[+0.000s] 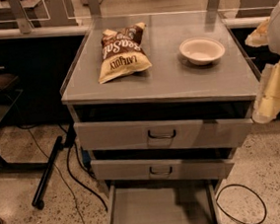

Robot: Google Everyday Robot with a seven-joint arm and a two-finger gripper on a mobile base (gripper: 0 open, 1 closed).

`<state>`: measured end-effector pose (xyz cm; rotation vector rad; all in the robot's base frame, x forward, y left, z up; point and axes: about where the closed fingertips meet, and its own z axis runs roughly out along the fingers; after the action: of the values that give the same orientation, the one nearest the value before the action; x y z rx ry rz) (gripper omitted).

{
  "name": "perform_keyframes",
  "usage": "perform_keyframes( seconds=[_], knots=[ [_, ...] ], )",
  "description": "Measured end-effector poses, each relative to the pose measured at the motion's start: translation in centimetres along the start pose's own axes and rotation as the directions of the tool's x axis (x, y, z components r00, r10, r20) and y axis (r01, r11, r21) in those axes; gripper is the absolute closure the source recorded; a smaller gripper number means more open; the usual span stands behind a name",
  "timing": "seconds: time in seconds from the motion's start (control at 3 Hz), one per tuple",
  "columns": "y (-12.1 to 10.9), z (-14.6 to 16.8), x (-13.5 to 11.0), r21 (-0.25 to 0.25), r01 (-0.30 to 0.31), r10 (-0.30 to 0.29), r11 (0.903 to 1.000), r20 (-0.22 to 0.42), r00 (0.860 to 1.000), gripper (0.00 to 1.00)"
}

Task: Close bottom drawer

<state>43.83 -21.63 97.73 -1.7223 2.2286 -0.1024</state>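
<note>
- Grey metal bottom drawer [159,209] stands pulled far out beneath the middle drawer [160,170].
- Yellowish gripper [273,96] hangs just right of the cabinet [177,83]; whether it grips anything, cannot tell.

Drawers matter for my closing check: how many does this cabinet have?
3, stacked: the top drawer under the tabletop, the middle drawer below it, and the bottom drawer lowest, pulled far out. The gripper hangs at the right edge, beside the top drawer.

Bottom drawer [154,207], grey metal, lowest of three, pulled far out toward the camera, inner floor and side walls showing, front panel partly out of view below, gripper [271,99] at far right, well above it
</note>
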Motion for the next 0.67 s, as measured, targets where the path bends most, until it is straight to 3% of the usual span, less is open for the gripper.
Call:
perform_keyframes(
  seconds=[0.67],
  knots=[
    [0.0,0.0,0.0,0.0,0.0,0.0,1.0,0.0,1.0,0.59]
  ],
)
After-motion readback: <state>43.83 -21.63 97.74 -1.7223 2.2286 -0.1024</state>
